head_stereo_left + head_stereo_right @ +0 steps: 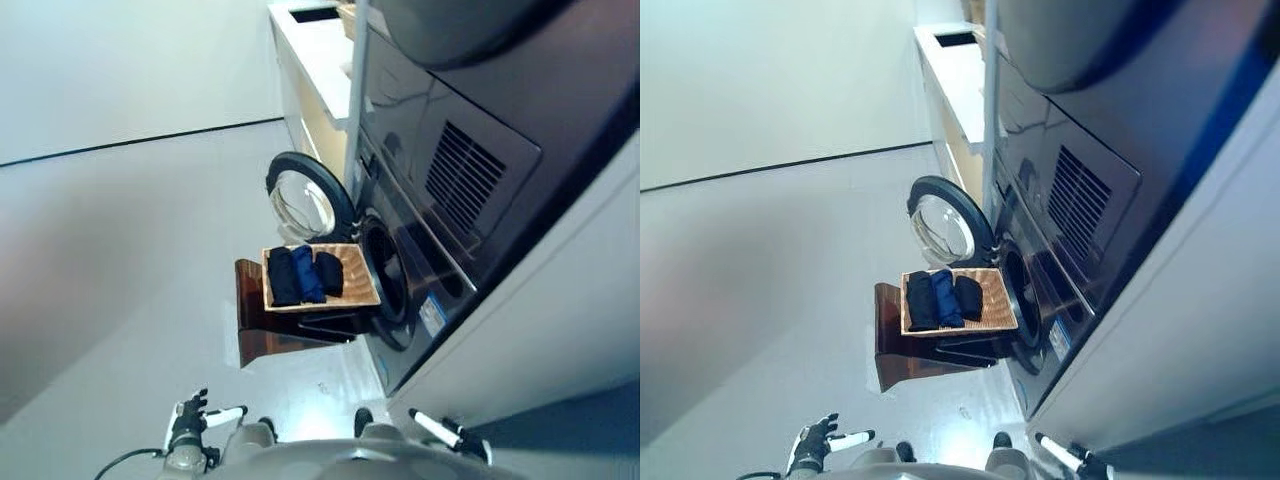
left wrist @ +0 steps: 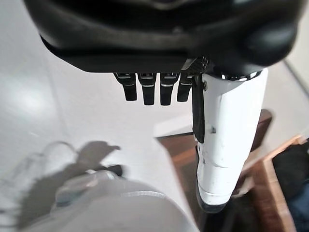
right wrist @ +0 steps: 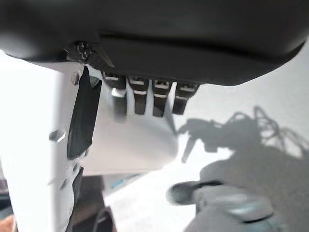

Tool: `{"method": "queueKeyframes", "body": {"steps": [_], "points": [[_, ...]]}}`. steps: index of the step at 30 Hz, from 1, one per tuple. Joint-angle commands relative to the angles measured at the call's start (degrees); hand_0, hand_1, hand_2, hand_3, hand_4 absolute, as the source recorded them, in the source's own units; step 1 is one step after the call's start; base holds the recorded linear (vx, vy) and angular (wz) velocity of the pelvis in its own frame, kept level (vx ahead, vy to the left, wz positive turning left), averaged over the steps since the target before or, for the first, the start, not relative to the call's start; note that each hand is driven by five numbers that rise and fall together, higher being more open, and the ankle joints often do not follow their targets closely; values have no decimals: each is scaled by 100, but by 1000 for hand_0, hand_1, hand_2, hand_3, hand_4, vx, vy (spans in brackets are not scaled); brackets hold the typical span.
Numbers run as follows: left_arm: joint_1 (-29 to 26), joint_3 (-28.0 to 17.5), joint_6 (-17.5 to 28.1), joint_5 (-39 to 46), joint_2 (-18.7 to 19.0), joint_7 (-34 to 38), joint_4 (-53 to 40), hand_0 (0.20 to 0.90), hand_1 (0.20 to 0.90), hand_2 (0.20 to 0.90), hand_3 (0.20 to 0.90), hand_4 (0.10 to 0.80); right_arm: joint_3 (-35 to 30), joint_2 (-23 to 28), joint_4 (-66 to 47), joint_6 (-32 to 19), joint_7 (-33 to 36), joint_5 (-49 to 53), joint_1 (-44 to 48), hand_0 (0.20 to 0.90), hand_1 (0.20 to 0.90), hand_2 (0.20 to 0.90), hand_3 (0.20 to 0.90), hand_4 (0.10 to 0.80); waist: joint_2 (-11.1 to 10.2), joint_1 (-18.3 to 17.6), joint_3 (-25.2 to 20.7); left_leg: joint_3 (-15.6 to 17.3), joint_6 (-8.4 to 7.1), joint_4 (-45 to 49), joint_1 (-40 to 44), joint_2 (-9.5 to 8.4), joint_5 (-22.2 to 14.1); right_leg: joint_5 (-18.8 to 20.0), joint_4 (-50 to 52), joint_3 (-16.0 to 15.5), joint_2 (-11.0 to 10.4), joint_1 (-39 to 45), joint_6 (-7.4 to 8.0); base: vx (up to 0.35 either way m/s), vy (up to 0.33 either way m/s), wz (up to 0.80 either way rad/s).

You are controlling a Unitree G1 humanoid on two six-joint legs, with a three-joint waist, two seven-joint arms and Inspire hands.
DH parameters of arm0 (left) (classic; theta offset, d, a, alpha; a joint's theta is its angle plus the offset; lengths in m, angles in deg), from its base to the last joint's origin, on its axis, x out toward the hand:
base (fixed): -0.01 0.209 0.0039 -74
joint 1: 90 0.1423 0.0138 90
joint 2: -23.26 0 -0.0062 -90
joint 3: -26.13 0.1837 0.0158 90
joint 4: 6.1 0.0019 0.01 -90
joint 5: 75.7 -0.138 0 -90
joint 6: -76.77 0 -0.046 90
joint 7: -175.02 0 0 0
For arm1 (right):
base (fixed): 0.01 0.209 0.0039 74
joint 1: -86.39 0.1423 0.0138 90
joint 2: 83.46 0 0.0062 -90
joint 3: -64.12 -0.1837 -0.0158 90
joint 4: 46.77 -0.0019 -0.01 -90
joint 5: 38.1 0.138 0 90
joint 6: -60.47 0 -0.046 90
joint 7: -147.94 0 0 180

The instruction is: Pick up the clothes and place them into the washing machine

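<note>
Three folded dark and blue clothes (image 1: 305, 273) lie side by side in a shallow wicker basket (image 1: 365, 285). The basket rests on a brown wooden stool (image 1: 262, 340) right in front of the dark washing machine (image 1: 420, 300), whose round door (image 1: 305, 200) stands swung open. My left hand (image 1: 188, 420) hangs low, well short of the stool, open and holding nothing; its straight fingers (image 2: 147, 89) and white thumb (image 2: 227, 140) show in the left wrist view. My right hand (image 1: 450, 432) is also low and open, with straight fingers (image 3: 140, 94).
A second dark appliance with a vent grille (image 1: 465, 175) adjoins the washer. A white counter (image 1: 320, 60) continues beyond it. Pale floor (image 1: 130, 250) stretches to my left of the stool.
</note>
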Motion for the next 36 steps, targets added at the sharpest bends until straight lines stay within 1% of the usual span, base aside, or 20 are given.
{"method": "queueKeyframes", "body": {"steps": [1, 3, 5, 7, 8, 9, 10, 11, 12, 13, 14, 15, 18, 19, 20, 24, 27, 31, 33, 36], "points": [[54, -4, 141, -157, -19, 126, -114, 900, 900, 900, 900, 800, 70, -72, -334, -254, 168, 37, 79, 900, 900, 900, 900, 800, -458, 177, -88, -329, -202, -124, -561, -256, 1043, -177, -843, 147, -821, 884, 512, 240, 319, -10], [-11, 67, 139, -285, 54, 75, -56, 900, 900, 900, 900, 800, -23, -131, -298, -237, 116, 87, 71, 900, 900, 900, 900, 800, -544, 156, -263, -167, -173, -66, -425, -378, 923, -138, -758, 113, -1081, 872, 645, 246, 340, -55], [-83, 91, 145, -391, 196, 71, -71, 900, 900, 900, 900, 800, -113, -147, -343, -246, 128, 225, 172, 900, 900, 900, 900, 800, -651, 186, -311, -95, 29, 113, -366, -559, 682, -114, -329, 272, -1272, 689, 733, 208, 314, -51], [-142, 72, 131, -404, 354, 82, -147, 900, 900, 900, 900, 800, -90, -209, -371, -251, 83, 296, 216, 900, 900, 900, 900, 800, -729, 233, -277, 40, 237, 178, -238, -718, 461, -23, 237, 350, -1370, 446, 757, 147, 321, -32], [-215, 22, 117, -358, 427, 124, -166, 900, 900, 900, 900, 800, -126, -225, -289, -225, 91, 297, 331, 900, 900, 900, 900, 800, -731, 293, -217, 173, 375, 244, -105, -831, 290, 411, 839, 98, -1507, 111, 770, 95, 264, -24], [-219, 22, 116, -357, 428, 124, -167, 900, 900, 900, 900, 800, -129, -226, -286, -225, 90, 298, 337, 900, 900, 900, 900, 800, -738, 303, -214, 184, 380, 251, -109, -837, 285, 407, 853, 113, -1514, 97, 776, 153, 339, -47], [-226, 34, 151, -310, 429, 111, -247, 900, 900, 900, 900, 800, -132, -204, -277, -224, 93, 320, 377, 900, 900, 900, 900, 800, -708, 310, -174, 256, 478, 277, 96, -941, 154, 819, 1160, -110, -1631, -58, 772, 93, 169, -78], [-228, 35, 151, -309, 428, 111, -247, 900, 900, 900, 900, 800, -133, -202, -276, -224, 92, 320, 379, 900, 900, 900, 900, 800, -710, 317, -164, 264, 482, 279, 106, -945, 150, 818, 1164, -100, -1636, -54, 777, 136, 253, -63], [-196, 55, 156, -304, 437, 98, -342, 900, 900, 900, 900, 800, -99, -180, -370, -231, 106, 317, 393, 900, 900, 900, 900, 800, -677, 318, -117, 284, 572, 311, 190, -1001, 79, 973, 1395, -186, -1665, -147, 735, 142, 221, -34], [-181, 72, 159, -319, 428, 72, -350, 900, 900, 900, 900, 800, -118, -171, -383, -246, 76, 345, 380, 900, 900, 900, 900, 800, -608, 273, -78, 266, 636, 326, 301, -1062, 24, 901, 1577, -199, -1502, -305, 681, 215, 281, -17], [-185, 109, 155, -343, 428, 36, -367, 900, 900, 900, 900, 800, -150, -132, -310, -233, 51, 367, 376, 900, 900, 900, 900, 800, -576, 212, -73, 230, 661, 273, 396, -1095, -3, 713, 1529, -140, -1234, -459, 610, 251, 226, -16], [-162, 108, 159, -343, 430, -6, -389, 900, 900, 900, 900, 800, -188, -111, -242, -231, 39, 408, 364, 900, 900, 900, 900, 800, -551, 183, -74, 204, 665, 216, 495, -1116, -34, 540, 1387, -163, -1126, -564, 585, 156, 89, -9], [-150, 113, 157, -365, 432, -36, -393, 900, 900, 900, 900, 800, -204, -95, -216, -234, 33, 438, 359, 900, 900, 900, 900, 800, -541, 138, -58, 177, 642, 154, 594, -1135, -57, 478, 1146, -218, -1099, -545, 581, 190, -5, -19], [-208, 141, 171, -495, 396, -96, -341, 900, 900, 900, 900, 800, -274, -52, -106, -206, 33, 421, 310, 900, 900, 900, 900, 800, -652, -3, -29, 76, 587, 6, 841, -1282, -208, 785, -135, -263, -1076, -736, 672, 274, -57, -26], [-207, 141, 172, -495, 394, -95, -339, 900, 900, 900, 900, 800, -273, -50, -104, -208, 32, 421, 310, 900, 900, 900, 900, 800, -634, -15, -13, 61, 584, -2, 871, -1265, -217, 807, -193, -289, -1060, -675, 671, 367, -79, -26], [-228, 100, 184, -555, 361, -99, -339, 900, 900, 900, 900, 800, -293, -26, 65, -133, 63, 275, 270, 900, 900, 900, 900, 800, -653, -153, 28, -74, 520, -155, 1246, -1293, -382, 1220, -836, -234, -959, -1022, 840, 269, -65, 23], [-285, 222, 207, -574, 315, -112, -360, 900, 900, 900, 900, 800, -293, 9, 258, -103, 15, 256, 183, 900, 900, 900, 900, 800, -684, -308, -26, -338, 447, -187, 1443, -1259, -544, 1148, -777, 423, -730, -871, 769, 299, -143, 34], [-292, 329, 196, -491, 178, -82, -372, 900, 900, 900, 900, 800, -283, 73, 260, -108, 39, 207, 204, 900, 900, 900, 900, 800, -644, -352, -163, -479, 335, 32, 1393, -1065, -613, 1010, -568, 309, -611, -751, 635, 175, -164, 87], [-434, 552, 216, -494, 124, -104, -431, 900, 900, 900, 900, 800, -175, 110, 116, -206, 18, 376, 324, 900, 900, 900, 900, 800, -633, -403, -220, -495, 240, 252, 1272, -978, -623, 896, -562, 174, -548, -602, 538, 152, -173, 82], [-495, 708, 239, -512, 67, -111, -517, 900, 900, 900, 900, 800, -90, 99, -182, -318, 45, 485, 384, 900, 900, 900, 900, 800, -625, -435, -270, -442, 204, 237, 1218, -967, -562, 918, -719, 88, -560, -480, 531, 54, -51, 50]]}}
